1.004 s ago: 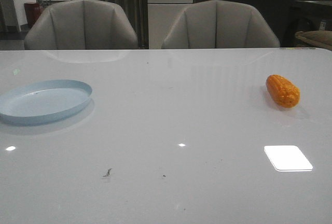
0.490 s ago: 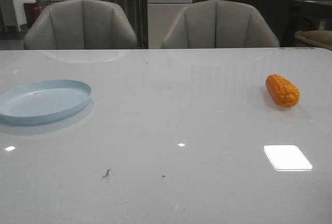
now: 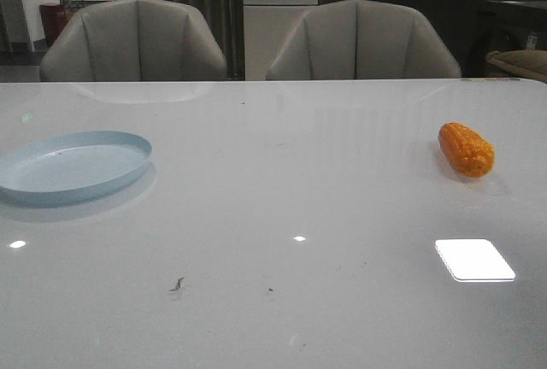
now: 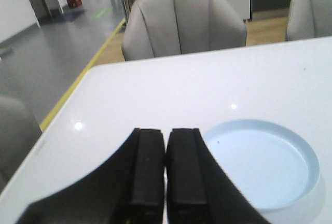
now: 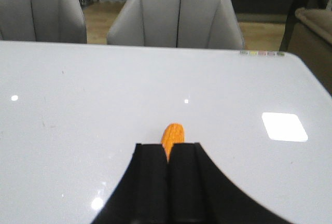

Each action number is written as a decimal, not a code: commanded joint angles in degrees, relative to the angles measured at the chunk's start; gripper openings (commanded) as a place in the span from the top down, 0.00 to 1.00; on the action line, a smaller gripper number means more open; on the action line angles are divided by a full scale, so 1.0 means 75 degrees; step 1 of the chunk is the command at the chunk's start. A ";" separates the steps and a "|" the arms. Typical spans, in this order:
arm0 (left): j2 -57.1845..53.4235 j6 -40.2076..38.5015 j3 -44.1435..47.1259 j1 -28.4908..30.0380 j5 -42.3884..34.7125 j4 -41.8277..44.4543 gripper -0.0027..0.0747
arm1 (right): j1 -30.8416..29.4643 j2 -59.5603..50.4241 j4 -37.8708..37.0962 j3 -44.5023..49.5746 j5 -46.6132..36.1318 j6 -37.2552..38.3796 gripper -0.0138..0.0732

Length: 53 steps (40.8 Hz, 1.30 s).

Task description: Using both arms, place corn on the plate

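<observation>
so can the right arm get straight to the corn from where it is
Probably yes. In the right wrist view the corn lies on the table directly beyond the right gripper, with nothing between them. The fingers are shut, so they would need to open first.

Round shallow pale-blue plate (image 3: pixel 73 165) on the glossy white table (image 3: pixel 282 215) at far left, short orange-yellow corn cob (image 3: pixel 466 149) lying at far right, well apart, two grey upholstered chairs (image 3: pixel 132 40) behind the table's far edge
</observation>
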 commanded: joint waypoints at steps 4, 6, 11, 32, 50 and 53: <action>0.1287 -0.0085 -0.0268 -0.0010 -0.0785 -0.0239 0.36 | -0.0051 0.1062 -0.0075 -0.0292 -0.0819 -0.0040 0.40; 0.1723 -0.0085 -0.0283 -0.0010 -0.0785 -0.0448 0.32 | -0.0051 0.1370 -0.0075 -0.0292 -0.0903 -0.0040 0.28; 0.2430 -0.0085 -0.1353 -0.0010 0.0458 -0.0929 0.33 | -0.0051 0.1695 -0.0075 -0.0292 -0.0921 -0.0040 0.26; 0.7862 -0.0085 -0.6845 -0.0010 0.4133 -0.1630 0.42 | -0.0051 0.1695 -0.0075 -0.0292 -0.0748 -0.0040 0.26; 0.9233 -0.0085 -0.7068 -0.0010 0.3790 -0.2152 0.43 | -0.0051 0.1695 -0.0075 -0.0292 -0.0738 -0.0040 0.26; 0.9289 -0.0085 -0.7068 -0.0010 0.3824 -0.2169 0.43 | -0.0051 0.1695 -0.0075 -0.0292 -0.0732 -0.0040 0.26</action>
